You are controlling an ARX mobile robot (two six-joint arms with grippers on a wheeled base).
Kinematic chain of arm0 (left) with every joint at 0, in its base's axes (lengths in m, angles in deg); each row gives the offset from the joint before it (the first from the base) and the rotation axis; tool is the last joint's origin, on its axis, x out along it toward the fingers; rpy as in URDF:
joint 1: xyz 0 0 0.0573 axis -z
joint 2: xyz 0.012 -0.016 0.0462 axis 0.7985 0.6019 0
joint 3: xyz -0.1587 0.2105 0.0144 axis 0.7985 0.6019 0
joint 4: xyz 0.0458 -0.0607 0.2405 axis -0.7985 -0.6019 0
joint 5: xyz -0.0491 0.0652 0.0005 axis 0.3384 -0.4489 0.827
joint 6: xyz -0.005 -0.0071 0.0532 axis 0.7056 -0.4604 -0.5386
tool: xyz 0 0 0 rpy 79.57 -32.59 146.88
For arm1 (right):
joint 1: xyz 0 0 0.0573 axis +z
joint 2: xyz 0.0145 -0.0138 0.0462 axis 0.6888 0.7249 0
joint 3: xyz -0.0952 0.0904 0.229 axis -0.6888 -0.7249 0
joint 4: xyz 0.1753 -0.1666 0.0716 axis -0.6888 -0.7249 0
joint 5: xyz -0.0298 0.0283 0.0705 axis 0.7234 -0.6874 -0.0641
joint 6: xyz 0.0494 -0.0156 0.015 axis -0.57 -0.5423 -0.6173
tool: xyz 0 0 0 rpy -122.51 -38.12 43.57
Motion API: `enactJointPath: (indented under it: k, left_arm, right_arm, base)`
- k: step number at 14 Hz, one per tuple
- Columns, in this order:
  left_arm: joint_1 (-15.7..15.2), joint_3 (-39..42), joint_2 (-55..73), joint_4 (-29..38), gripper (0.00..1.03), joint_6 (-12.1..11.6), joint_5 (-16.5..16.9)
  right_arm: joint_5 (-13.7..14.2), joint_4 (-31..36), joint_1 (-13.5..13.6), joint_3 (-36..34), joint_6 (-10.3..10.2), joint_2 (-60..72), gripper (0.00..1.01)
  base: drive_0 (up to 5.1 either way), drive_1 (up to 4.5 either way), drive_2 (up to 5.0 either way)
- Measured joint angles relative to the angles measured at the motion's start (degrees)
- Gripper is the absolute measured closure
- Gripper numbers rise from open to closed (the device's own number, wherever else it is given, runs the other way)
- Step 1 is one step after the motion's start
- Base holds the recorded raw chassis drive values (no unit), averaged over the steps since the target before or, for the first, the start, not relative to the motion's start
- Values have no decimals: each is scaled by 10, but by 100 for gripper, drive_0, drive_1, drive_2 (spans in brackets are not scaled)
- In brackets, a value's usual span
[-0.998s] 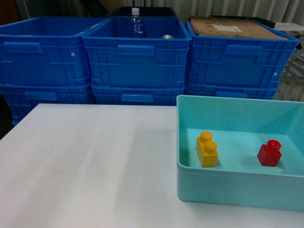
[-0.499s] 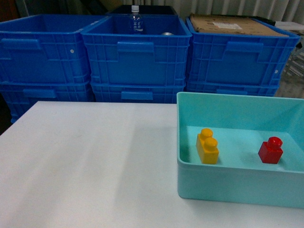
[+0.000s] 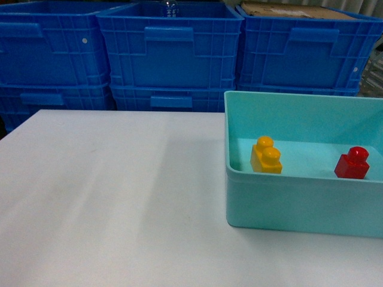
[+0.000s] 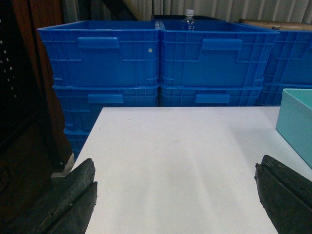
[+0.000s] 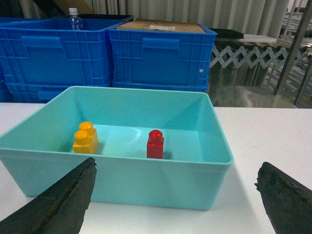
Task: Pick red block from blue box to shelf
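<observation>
Seen from the head view, the red block (image 3: 352,164) stands upright on the floor of the blue box (image 3: 281,197), toward its right side, well apart from the yellow brick (image 3: 266,155) at the left. The box sits at the right of the white desk (image 3: 108,203), with dark blue crates (image 3: 170,54) stacked just behind. Neither claw appears in this view, and a metal shelf is visible at the upper right of the right wrist view.

Left wrist view: the left claw (image 4: 175,195) stands wide, holding nothing, above bare desk; only the box's left wall shows at the right edge. Open room lies all around it.

Right wrist view: the right claw (image 5: 175,195) is spread wide and empty, facing the box's near wall, the block just right of the floor's centre. The step in hand appears to be the approach. A good grasp would likely come from above, over the near rim, closing on the block's flat sides below the stud. Clear floor surrounds the block, so the rim is the main edge to mind.
</observation>
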Motion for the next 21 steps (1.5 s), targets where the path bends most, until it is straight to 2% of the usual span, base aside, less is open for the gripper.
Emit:
enactJointPath:
  k: [7, 14, 15, 16, 17, 18, 19, 21]
  left_arm:
    - [0, 0, 0, -2, 5, 0, 0]
    - [0, 0, 0, 1, 5, 0, 0]
    - [0, 0, 0, 1, 5, 0, 0]
    - [0, 0, 0, 1, 5, 0, -1]
    - [0, 0, 0, 2, 5, 0, 0]
    - [0, 0, 0, 1, 5, 0, 0]
    - [0, 0, 0, 1, 5, 0, -1]
    - [0, 0, 0, 1, 5, 0, 0]
  right_arm:
    - [0, -1, 0, 0, 0, 0, 3]
    - [0, 0, 0, 0, 0, 0, 3]
    - [-21, -32, -8, 7, 7, 8, 3]
    - [-114, -127, -44, 48, 33, 78, 3]
    - [-167, -155, -47, 76, 41, 153, 3]
    - [-195, -133, -21, 85, 44, 191, 3]
    - [-192, -104, 2, 103, 43, 226, 3]
    - [-158, -45, 35, 137, 41, 293, 3]
  base:
    - [0, 313, -313]
    - [0, 0, 0]
    - [0, 0, 0]
    - [0, 0, 0]
    - [0, 0, 0]
    - [0, 0, 0]
    - [0, 0, 0]
    - [0, 0, 0]
